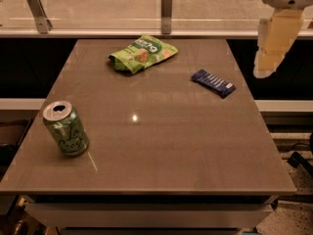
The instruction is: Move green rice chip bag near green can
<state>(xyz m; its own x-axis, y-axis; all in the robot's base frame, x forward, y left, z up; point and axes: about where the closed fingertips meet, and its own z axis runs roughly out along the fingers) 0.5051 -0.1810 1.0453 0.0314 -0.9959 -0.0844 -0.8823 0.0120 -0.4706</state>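
Claw (268, 58): raised beside the desk's (171, 146) far right edge; whether open or closed cannot be told.
Bag (143, 53): flat at far centre, well apart from claw, toward picture-left of it, past the blue bar (212, 82).
Bag axis: slanting, near-left to far-right.
Can (66, 129): upright, near left corner, well apart from bag.

You saw the green rice chip bag (142, 53), far centre, light green with a dark round logo and pale chip pictures. The green can (66, 129), near left, had a silver top and dark cursive lettering. The bar (212, 82) was dark blue with white marks, the table (171, 146) grey-brown. The cream gripper (262, 70) hung far right.
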